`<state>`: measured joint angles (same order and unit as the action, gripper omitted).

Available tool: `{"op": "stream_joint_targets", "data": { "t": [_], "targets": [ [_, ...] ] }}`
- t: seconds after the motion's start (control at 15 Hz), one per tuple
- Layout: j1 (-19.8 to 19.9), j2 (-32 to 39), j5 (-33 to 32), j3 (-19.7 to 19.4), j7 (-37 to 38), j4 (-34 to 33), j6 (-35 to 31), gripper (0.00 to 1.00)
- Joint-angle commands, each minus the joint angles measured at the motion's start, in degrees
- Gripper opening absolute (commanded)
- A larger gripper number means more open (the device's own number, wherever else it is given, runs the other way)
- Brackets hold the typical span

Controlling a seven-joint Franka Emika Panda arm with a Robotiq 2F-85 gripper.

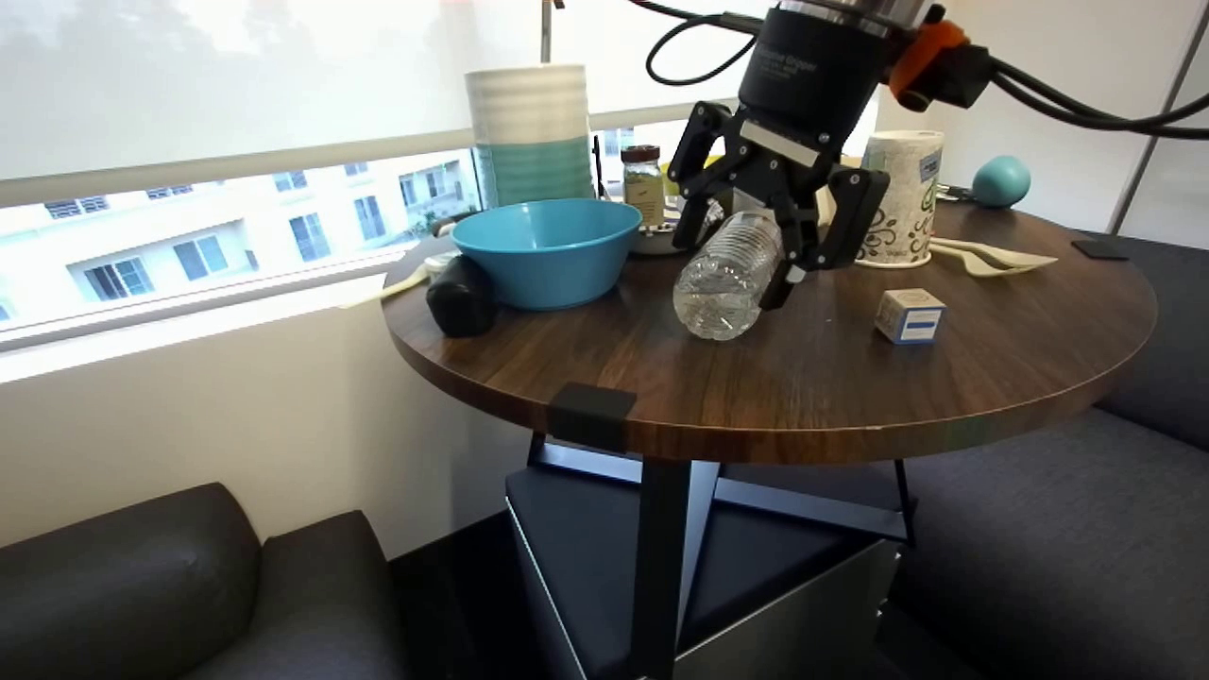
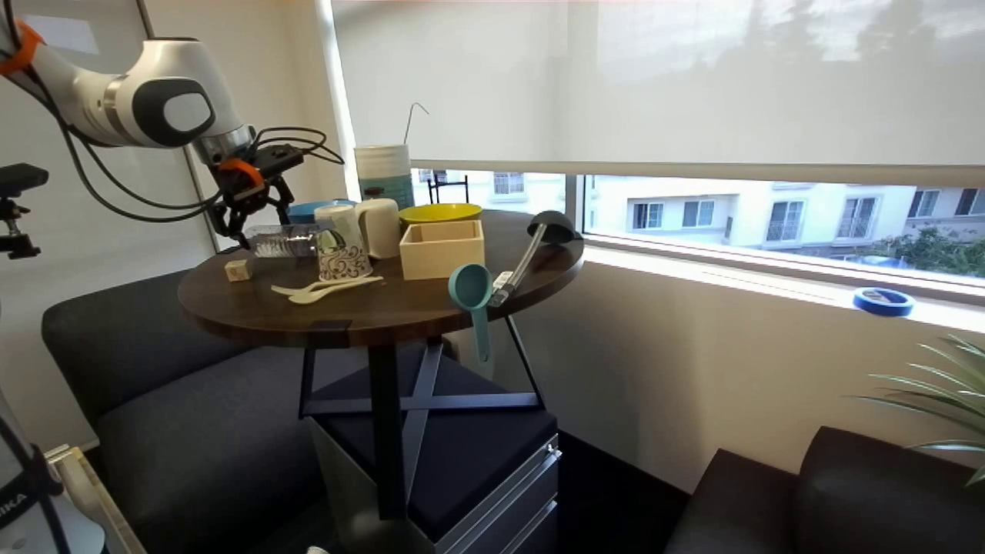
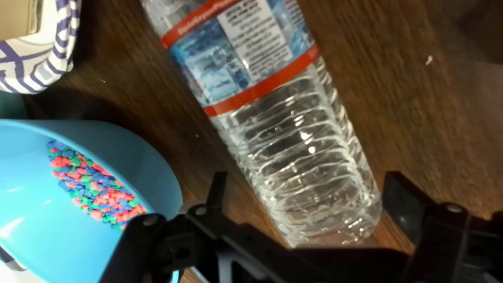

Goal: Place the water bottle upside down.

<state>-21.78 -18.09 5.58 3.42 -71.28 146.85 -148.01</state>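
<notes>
The bottle is lying on its side on the desk, between the blue bowl and the small box, as an exterior view is showing. The tool is hanging over the base end, and its two fingers are standing spread, one at each side of the ribbed part; the bottle is filling only a part of the gap, so nothing is being pinched. Whether one finger is lightly touching the plastic, I am not able to tell. The neck is lying outside the wrist view, and the bottle's filling is not showing clearly. By my judgement, we are dealing with a thin, soft and rather light thing, smooth and willing to roll, denting sooner than breaking. I am favouring a gentle but sure hold on the ribs near the base: there the ridges should be giving some grip, and the tool would be sitting above while the neck is pointing down.
</notes>
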Motion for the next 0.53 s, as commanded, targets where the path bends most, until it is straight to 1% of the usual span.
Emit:
{"op": "stream_joint_targets", "data": {
  "t": [0.0, 0.4, 0.47],
  "targets": [
    [0.5, 0.5, -1.5, 0.6, -2.9, 0.5, -1.4, 1.00],
    [0.8, 1.4, -2.7, 0.8, -7.1, 0.4, -0.3, 1.00],
    [0.9, 1.5, -2.8, 0.9, -7.5, 0.4, -0.4, 0.94]
  ]
}}
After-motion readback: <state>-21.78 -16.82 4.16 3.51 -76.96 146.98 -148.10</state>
